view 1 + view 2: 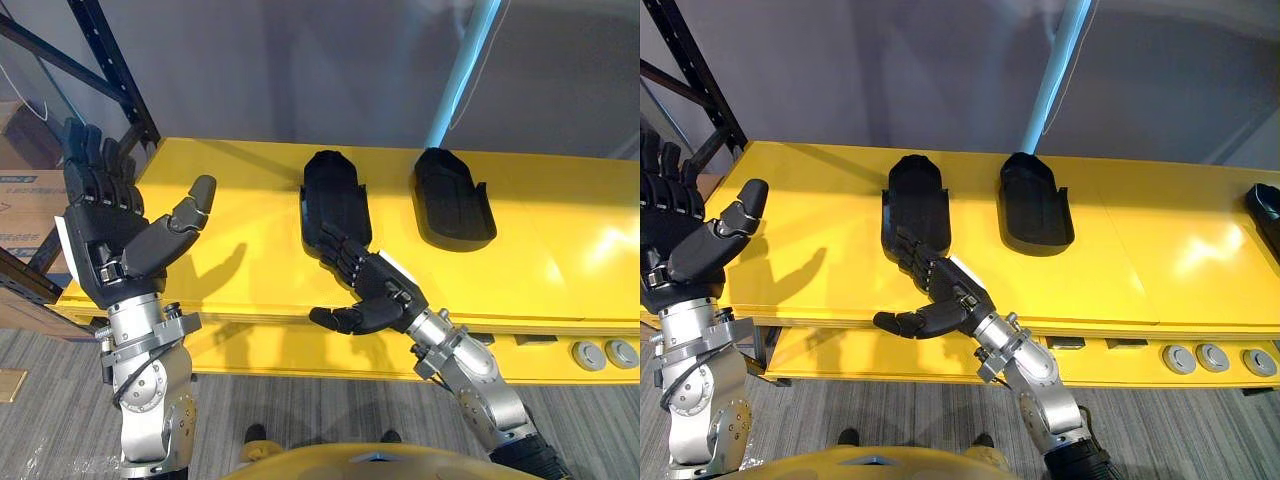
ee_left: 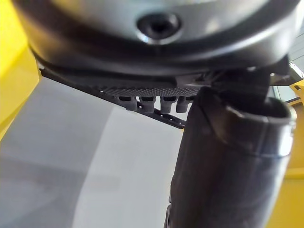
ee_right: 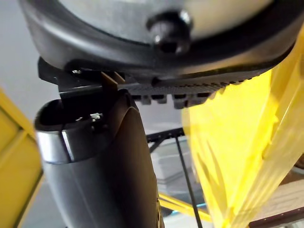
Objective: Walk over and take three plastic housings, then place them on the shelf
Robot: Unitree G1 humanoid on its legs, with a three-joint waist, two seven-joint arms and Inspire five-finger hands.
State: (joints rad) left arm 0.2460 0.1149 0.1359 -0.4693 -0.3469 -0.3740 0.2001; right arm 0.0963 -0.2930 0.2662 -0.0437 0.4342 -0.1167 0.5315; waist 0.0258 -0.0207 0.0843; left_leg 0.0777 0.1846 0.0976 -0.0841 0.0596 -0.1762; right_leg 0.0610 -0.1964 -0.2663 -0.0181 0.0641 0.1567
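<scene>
Two black plastic housings lie on the yellow shelf (image 1: 230,200): one (image 1: 338,205) at the middle, another (image 1: 452,200) to its right. A third housing (image 1: 1266,210) shows at the far right edge of the shelf. My right hand (image 1: 368,293) hovers at the shelf's front edge, fingers straight and well above the shelf, thumb out over the edge. My left hand (image 1: 110,220) is raised at the shelf's left end, open, palm facing right, holding nothing.
A dark metal rack upright (image 1: 115,70) stands at the back left. Cardboard boxes (image 1: 25,200) sit behind my left hand. A light blue pole (image 1: 460,70) rises behind the shelf. Round sockets (image 1: 1195,357) line the shelf's lower front at right.
</scene>
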